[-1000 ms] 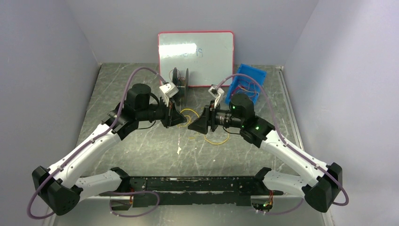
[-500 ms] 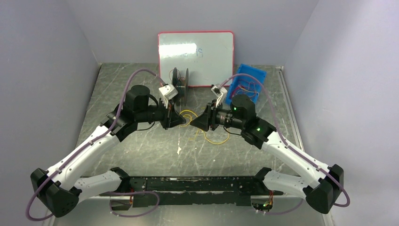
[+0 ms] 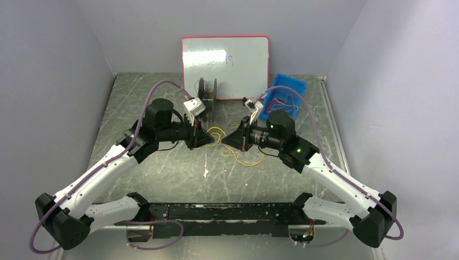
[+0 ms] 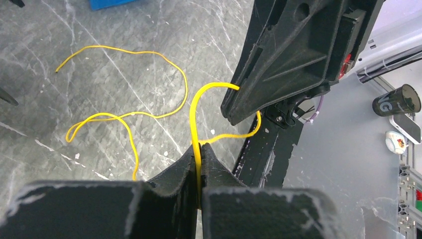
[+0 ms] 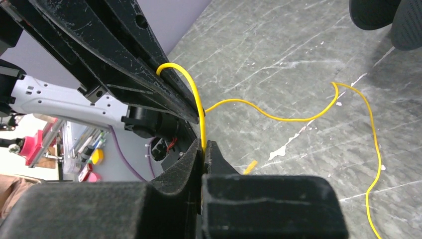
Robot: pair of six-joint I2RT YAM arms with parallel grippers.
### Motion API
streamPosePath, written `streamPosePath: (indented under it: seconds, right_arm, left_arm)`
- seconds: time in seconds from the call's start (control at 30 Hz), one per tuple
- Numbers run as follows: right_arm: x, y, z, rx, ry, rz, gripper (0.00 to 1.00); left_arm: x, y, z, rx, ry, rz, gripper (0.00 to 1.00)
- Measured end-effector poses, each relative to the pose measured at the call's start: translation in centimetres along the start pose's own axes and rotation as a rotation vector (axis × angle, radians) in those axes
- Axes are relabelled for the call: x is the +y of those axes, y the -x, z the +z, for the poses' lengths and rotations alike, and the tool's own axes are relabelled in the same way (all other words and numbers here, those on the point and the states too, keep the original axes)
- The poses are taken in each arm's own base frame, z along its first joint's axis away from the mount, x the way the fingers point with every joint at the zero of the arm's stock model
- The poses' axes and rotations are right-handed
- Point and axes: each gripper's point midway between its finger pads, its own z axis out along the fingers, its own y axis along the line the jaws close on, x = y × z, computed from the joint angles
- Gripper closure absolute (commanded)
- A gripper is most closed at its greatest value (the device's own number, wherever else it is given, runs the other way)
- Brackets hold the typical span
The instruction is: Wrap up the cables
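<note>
A thin yellow cable [image 3: 217, 130] arches up between my two grippers at the table's middle, and the rest of it [image 3: 250, 162] lies in loose curves on the grey surface. The left gripper [image 3: 211, 140] is shut on the cable [image 4: 191, 113], which runs straight up out of its jaws [image 4: 199, 148]. The right gripper [image 3: 225, 140] faces it almost tip to tip, also shut on the same cable [image 5: 196, 97] just beyond the short arch. In the right wrist view the yellow strand rises from between the closed right gripper [image 5: 204, 146] toward the left gripper's fingers [image 5: 124, 59].
A red-framed whiteboard [image 3: 225, 66] leans on the back wall with a black spool [image 3: 207, 93] in front of it. A blue bin [image 3: 285, 93] holding more thin cables stands at the back right. A black rail [image 3: 227, 212] lines the near edge.
The right gripper has barely moved near the left gripper's tip and has closed on the yellow cable. The left gripper has kept its hold and barely moved.
</note>
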Motion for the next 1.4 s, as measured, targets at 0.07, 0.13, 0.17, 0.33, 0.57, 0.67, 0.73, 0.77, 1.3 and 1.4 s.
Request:
streamPosePath:
  seconds: [0.07,0.13,0.17,0.33,0.57,0.67,0.73,0.77,1.3,1.4]
  right_arm:
    - [0.0,0.0,0.0,0.001,-0.001,0.005,1.00]
    - [0.0,0.0,0.0,-0.001,-0.003,0.005,1.00]
    - [0.0,0.0,-0.1,-0.004,-0.005,0.003,1.00]
    - [-0.1,0.8,-0.9,-0.041,-0.037,-0.004,1.00]
    - [0.6,5.1,-2.6,-0.154,-0.124,-0.028,1.00]
    - [0.9,7.8,-3.7,-0.226,-0.183,-0.030,1.00]
    - [0.9,9.8,-4.7,-0.280,-0.238,-0.022,1.00]
    - [0.8,10.7,-5.1,-0.310,-0.268,-0.017,1.00]
    - [-0.7,23.2,-14.6,-0.814,-0.693,0.093,1.00]
    - [-1.8,23.0,-12.5,-0.796,-0.707,0.110,1.00]
  left_arm:
    - [-0.1,0.0,0.0,0.001,-0.003,0.004,0.88]
    - [-0.1,-0.1,0.0,0.002,-0.002,0.006,0.67]
    - [0.0,-0.1,0.0,0.002,0.001,0.007,0.51]
    - [0.5,0.2,-0.2,-0.001,0.047,0.011,0.08]
    - [1.1,3.1,-2.0,-0.101,0.158,0.047,0.06]
    - [1.4,4.5,-3.2,-0.156,0.214,0.062,0.08]
    - [1.6,5.1,-3.8,-0.182,0.247,0.068,0.09]
    - [1.7,5.4,-4.1,-0.193,0.263,0.070,0.09]
    - [4.3,5.4,-5.4,-0.197,0.433,0.047,0.14]
    - [4.5,5.2,-5.2,-0.188,0.435,0.043,0.13]
